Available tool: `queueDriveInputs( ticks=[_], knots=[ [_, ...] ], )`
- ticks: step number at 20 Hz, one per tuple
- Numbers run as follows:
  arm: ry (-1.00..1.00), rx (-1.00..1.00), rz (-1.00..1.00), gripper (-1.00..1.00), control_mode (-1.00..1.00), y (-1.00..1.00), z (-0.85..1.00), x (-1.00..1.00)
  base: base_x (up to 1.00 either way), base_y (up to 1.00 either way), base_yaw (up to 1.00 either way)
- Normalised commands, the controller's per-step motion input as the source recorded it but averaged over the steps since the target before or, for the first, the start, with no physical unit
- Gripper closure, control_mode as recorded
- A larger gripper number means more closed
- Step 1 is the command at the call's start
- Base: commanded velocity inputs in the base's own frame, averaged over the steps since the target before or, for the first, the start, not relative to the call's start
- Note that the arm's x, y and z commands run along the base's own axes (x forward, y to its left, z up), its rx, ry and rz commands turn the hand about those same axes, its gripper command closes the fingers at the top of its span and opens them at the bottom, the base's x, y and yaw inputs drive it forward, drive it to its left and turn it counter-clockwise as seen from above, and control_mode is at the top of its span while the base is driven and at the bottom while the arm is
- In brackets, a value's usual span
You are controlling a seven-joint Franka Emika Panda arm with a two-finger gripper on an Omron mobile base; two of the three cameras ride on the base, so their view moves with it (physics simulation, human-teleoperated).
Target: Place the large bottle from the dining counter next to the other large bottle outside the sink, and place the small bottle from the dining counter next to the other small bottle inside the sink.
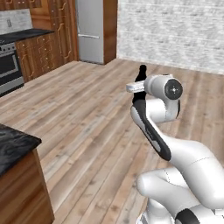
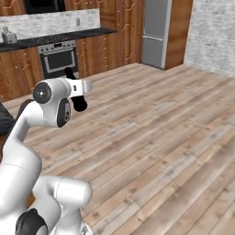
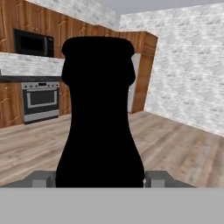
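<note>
The large bottle [image 3: 98, 113] was plain black. The floor [image 1: 87, 109] was pale brown wood planks. The table [image 1: 13, 146] had a black, white-veined marble top over a reddish wood front. The fridge [image 2: 155, 34] was grey; the wall [image 1: 175, 30] was whitish brick.

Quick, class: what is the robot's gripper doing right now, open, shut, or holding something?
Gripper: shut on the large black bottle, carried above the wooden floor.
</note>
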Motion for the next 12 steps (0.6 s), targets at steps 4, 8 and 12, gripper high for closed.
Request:
queueDriveInputs(
  ticks=[4, 8, 12],
  knots=[
    [0.0, 0.0, 0.0, 1.0, 1.0, 0.0, 0.0, 0.0, 0.91, -0.16, 0.13],
    [0.0, 0.0, 0.0, 1.0, 1.0, 0.0, 0.0, 0.0, 0.91, -0.16, 0.13],
    [0.0, 0.0, 0.0, 1.0, 1.0, 0.0, 0.0, 0.0, 0.91, -0.15, 0.13]
  ],
)
